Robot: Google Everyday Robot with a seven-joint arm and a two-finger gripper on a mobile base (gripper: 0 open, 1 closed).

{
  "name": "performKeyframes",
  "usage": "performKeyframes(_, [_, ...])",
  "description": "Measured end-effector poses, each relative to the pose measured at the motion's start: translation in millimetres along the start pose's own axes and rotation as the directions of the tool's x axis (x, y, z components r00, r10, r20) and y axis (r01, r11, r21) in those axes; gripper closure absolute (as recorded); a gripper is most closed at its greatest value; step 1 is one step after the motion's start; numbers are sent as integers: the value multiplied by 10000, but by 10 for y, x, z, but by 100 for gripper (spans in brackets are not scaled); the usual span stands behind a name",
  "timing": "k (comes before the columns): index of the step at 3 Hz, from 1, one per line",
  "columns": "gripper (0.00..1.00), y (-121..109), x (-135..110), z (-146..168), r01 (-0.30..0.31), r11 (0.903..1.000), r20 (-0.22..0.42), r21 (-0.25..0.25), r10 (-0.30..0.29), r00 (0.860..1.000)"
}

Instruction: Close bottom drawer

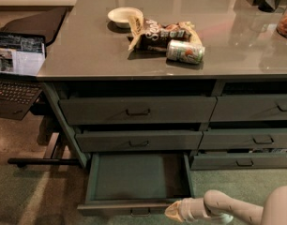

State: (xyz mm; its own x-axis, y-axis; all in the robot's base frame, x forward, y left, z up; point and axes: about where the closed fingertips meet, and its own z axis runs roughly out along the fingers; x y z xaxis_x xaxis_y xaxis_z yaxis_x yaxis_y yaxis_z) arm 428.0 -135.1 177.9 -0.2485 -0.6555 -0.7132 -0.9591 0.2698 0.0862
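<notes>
The bottom drawer (139, 176) is the lowest one on the left side of the grey-green cabinet. It is pulled far out, and its flat green floor is bare. Its low front panel (110, 207) runs along the bottom edge of the view, with the small dark pull (140, 212) at its middle. My gripper (175, 211) is at the right end of that front panel, at or just in front of it. The beige arm (237, 210) comes in from the lower right corner.
Two taller drawers (136, 109) above it stand slightly ajar, and more drawers (244, 161) are on the right. The countertop holds a bowl (124, 16), a snack bag (162, 32) and a can (185, 51). An open laptop (17, 64) and a dark floor bar (40, 161) are at the left.
</notes>
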Motion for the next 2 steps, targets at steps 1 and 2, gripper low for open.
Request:
performKeyframes(1, [11, -197, -189, 58, 428, 9989, -29, 175, -428, 9991])
performKeyframes(2, [0, -219, -232, 78, 521, 9984, -26, 197, -521, 9986])
